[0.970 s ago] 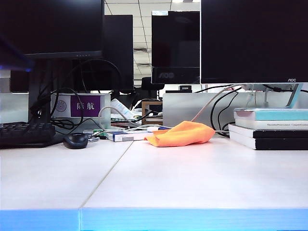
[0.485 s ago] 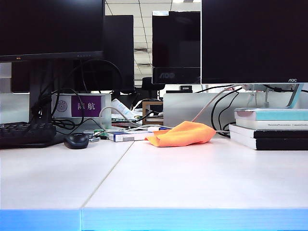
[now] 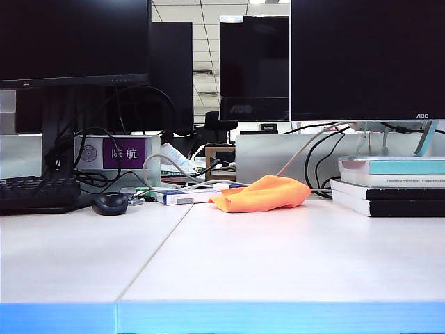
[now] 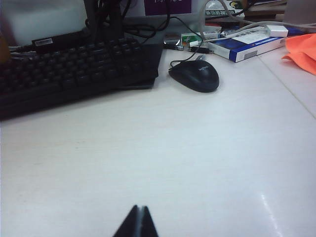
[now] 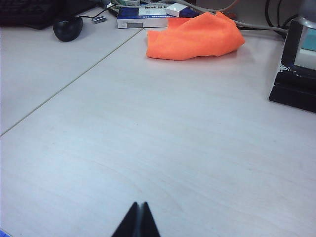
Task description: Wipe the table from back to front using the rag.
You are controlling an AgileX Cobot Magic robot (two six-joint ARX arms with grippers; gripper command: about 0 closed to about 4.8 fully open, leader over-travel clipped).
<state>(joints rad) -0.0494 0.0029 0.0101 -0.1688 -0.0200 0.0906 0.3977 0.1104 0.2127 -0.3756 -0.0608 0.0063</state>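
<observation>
We see the orange rag (image 3: 261,193) bunched at the table's (image 3: 278,257) back. Left gripper (image 4: 138,223) and right gripper (image 5: 137,220) hover over bare tabletop, tips together, apparently empty.

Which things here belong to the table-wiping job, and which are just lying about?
Job: rag, crumpled at the back; table; left gripper and right gripper, both shut, empty, above the table.
Lying about: keyboard, mouse, books, monitors.
</observation>
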